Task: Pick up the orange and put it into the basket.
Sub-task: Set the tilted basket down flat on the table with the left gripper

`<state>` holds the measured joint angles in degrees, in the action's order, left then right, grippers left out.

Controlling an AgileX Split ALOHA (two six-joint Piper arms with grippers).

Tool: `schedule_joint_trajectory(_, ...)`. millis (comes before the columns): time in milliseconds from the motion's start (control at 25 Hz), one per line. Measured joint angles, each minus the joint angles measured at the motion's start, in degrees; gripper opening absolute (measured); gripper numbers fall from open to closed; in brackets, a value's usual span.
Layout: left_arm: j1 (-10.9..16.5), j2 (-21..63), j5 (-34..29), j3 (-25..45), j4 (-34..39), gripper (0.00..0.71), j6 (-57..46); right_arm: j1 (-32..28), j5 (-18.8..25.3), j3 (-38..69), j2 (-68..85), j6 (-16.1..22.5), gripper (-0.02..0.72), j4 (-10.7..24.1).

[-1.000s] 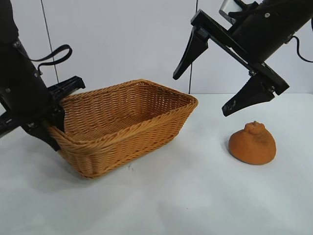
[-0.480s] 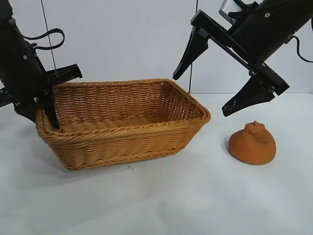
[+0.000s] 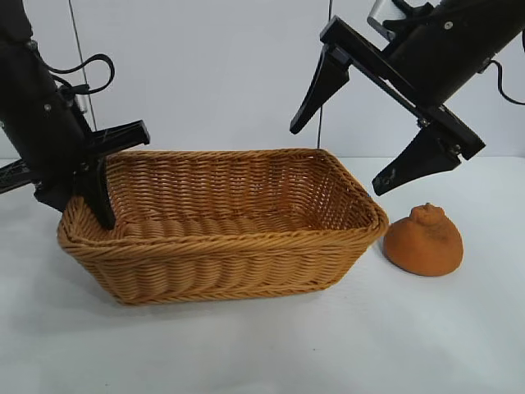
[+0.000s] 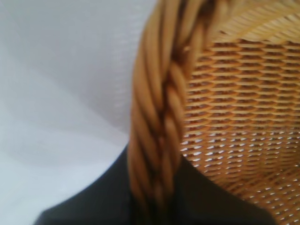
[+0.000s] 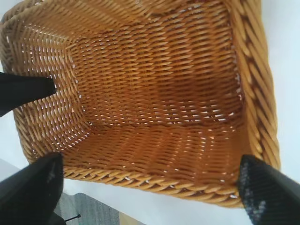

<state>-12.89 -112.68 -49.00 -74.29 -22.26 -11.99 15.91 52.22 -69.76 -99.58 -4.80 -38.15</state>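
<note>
- The basket point(image 3: 221, 226) stands on the white table point(image 3: 262, 345), toward its left side, with its long side to the front.
- The orange point(image 3: 423, 240) lies on the table just beside the basket's right end.
- The left gripper point(image 3: 92, 197) is clenched on the basket's left rim.
- The right gripper point(image 3: 349, 152) hangs released, fingers wide apart, above the orange and the basket's right end.

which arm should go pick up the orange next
Right. The right gripper hangs open above the table, near the orange, and holds nothing. The left gripper is shut on the basket rim at the far end.
</note>
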Motion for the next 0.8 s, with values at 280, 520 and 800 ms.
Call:
schedule_joint_trajectory(280, 0.0, -3.0, 1.0, 0.0, -0.1, 0.084, 2.5, 0.0, 0.0, 0.0, 0.0, 0.0, 0.694, 0.0)
schedule_joint_trajectory(520, 0.0, -3.3, 2.1, 0.0, -0.3, 0.084, 3.8, 0.0, 0.0, 0.0, 0.0, 0.0, 0.694, 0.0)
schedule_joint_trajectory(800, 0.0, -3.3, 2.1, -0.2, -1.2, 0.434, 3.9, 0.0, 0.0, 0.0, 0.0, 0.0, 0.694, 0.0)
